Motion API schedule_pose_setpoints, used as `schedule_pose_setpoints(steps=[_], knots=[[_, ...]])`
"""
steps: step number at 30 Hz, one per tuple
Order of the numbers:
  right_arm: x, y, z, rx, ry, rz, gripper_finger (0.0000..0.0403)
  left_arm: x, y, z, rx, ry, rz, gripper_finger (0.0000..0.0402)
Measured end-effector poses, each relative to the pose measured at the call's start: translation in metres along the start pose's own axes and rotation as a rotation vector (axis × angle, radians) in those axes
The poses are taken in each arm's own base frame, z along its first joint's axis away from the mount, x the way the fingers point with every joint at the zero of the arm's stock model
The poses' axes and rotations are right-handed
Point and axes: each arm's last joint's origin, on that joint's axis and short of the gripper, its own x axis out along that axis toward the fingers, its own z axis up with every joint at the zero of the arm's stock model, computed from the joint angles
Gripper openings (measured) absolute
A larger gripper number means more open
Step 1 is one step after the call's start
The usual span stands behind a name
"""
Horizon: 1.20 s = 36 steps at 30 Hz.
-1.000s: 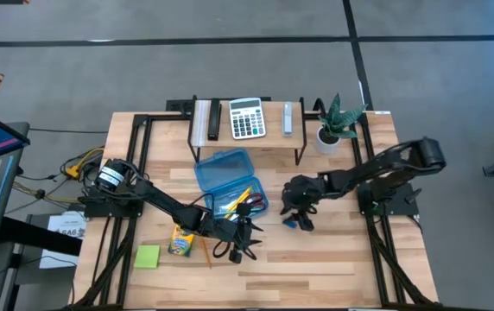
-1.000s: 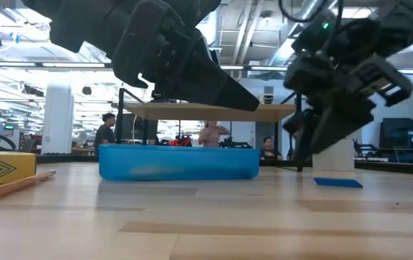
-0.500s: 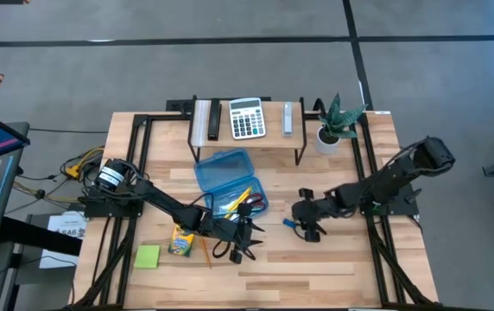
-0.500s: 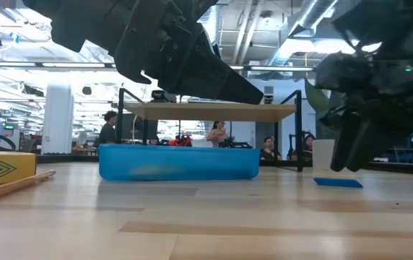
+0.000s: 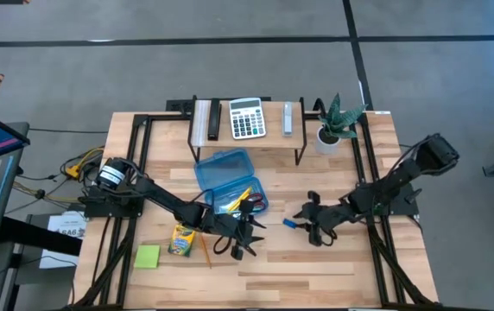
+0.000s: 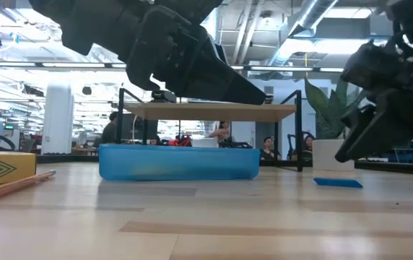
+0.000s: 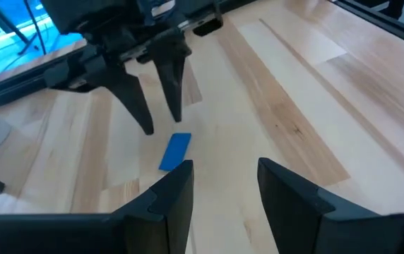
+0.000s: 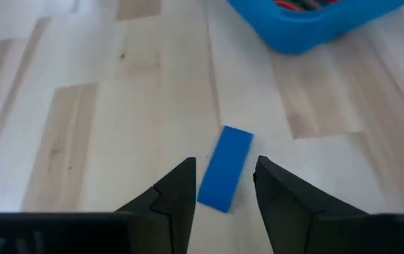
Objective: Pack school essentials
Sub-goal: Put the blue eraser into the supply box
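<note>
Change, right arm: right gripper [image 5: 309,226] has pulled back toward the table's right side since a second ago; earlier it sat over the small blue eraser [image 5: 289,224], now it lies just right of it, low.
Change, right fingers: spread apart a little narrower than a second ago, nothing pinched; in the right wrist view the eraser [image 8: 225,168] lies flat on the wood ahead of the gap between the fingertips [image 8: 182,178].
Change, left arm: left gripper [image 5: 245,240] much as before, shifted slightly, in front of the case.
Eraser: flat on the bare table [image 5: 342,259], untouched, right of the blue plastic case [image 5: 230,181]; in the low view a thin blue slab [image 6: 338,183] right of the case [image 6: 179,162].
Case: open, lid toward the shelf; yellow pencils [image 5: 233,199] and red-handled scissors [image 5: 252,200] inside.
Left of case: yellow-green crayon box [image 5: 181,239], orange pencil [image 5: 204,249] just beside it, lime sticky-note pad [image 5: 148,257] nearer the left edge.
Shelf: grey-white calculator [image 5: 247,118] on the raised shelf [image 5: 245,138] at the back; potted plant [image 5: 337,122] right of it.
In the way: nothing between right gripper and eraser; left gripper hangs near the case's front corner, and in the low view its dark body [image 6: 185,61] covers the space above the case.
Left pose: arm stretched from the left base across the table, fingers [image 7: 177,190] parted with nothing between them, pointing toward the eraser [image 7: 175,151] and the right gripper [image 7: 157,116].
Right pose: arm folded low from the right base, gripper angled down at the table, pointing left.
Background: people in the room beyond the table, low view.
</note>
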Motion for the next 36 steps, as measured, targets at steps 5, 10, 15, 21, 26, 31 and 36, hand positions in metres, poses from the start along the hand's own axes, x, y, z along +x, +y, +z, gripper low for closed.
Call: schedule_pose_setpoints(steps=[5,10,15,21,26,31,36], knots=[[0.007,-0.004,-0.006,-0.001,0.007,-0.084,0.0163,0.002,0.008,-0.002,0.005,0.009,0.010,0.0147],[0.018,-0.002,-0.009,-0.018,0.037,-0.131,0.0164,0.002,0.011,-0.001,0.038,-0.005,0.006,0.0147],[0.031,0.003,-0.008,-0.024,0.047,-0.159,0.0169,0.002,0.011,-0.001,0.048,-0.005,0.006,0.0147],[0.039,0.008,-0.006,-0.030,0.058,-0.166,0.0166,0.002,0.011,-0.001,0.048,-0.006,0.010,0.0147],[0.039,0.015,-0.005,-0.041,0.062,-0.141,0.0160,0.002,0.011,-0.001,0.057,-0.009,0.003,0.0147],[0.041,0.022,-0.003,-0.054,0.095,-0.081,0.0161,0.003,0.011,0.000,0.067,-0.021,0.006,0.0147],[0.041,0.024,-0.001,-0.056,0.122,-0.072,0.0161,0.002,0.010,0.000,0.064,-0.019,0.011,0.0147]])
